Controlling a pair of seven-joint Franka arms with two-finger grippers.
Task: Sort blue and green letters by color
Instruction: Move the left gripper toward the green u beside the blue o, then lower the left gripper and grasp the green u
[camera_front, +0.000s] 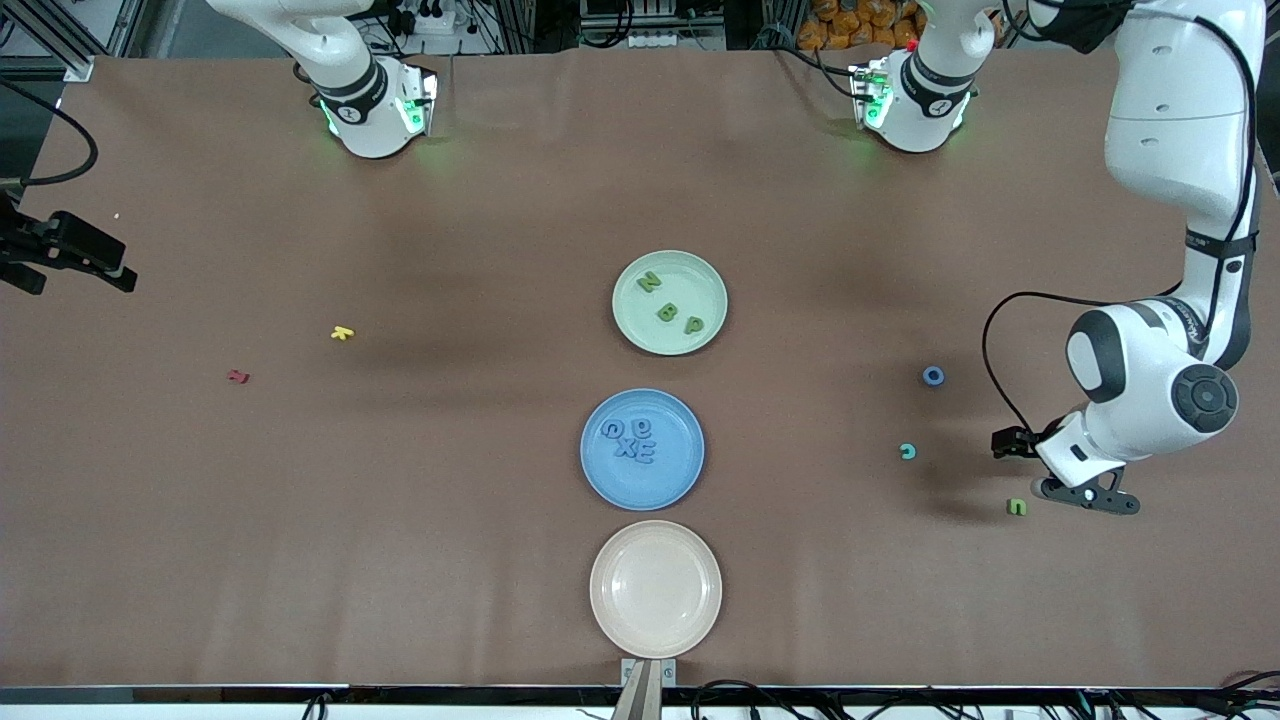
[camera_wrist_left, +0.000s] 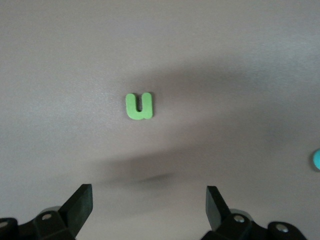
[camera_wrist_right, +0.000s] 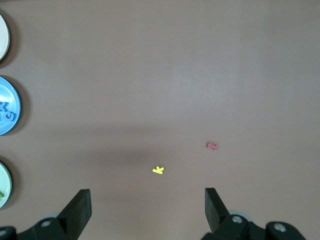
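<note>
Green letter (camera_wrist_left: 139, 106) ahead of open left pincer (camera_wrist_left: 150, 200)

L hand (camera_wrist_left: 147, 207) low, open; R hand (camera_wrist_right: 147, 210) high, open.

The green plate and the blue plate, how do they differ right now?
The green plate holds three green letters, N, B and A; the blue plate holds blue letters bunched together, too overlapped to count. The green plate is pale green and lies farther from the front camera; the blue plate is a stronger blue and lies nearer, between the green plate and an empty cream plate. Both are round, about equal in size, and match their letters' colour.
</note>
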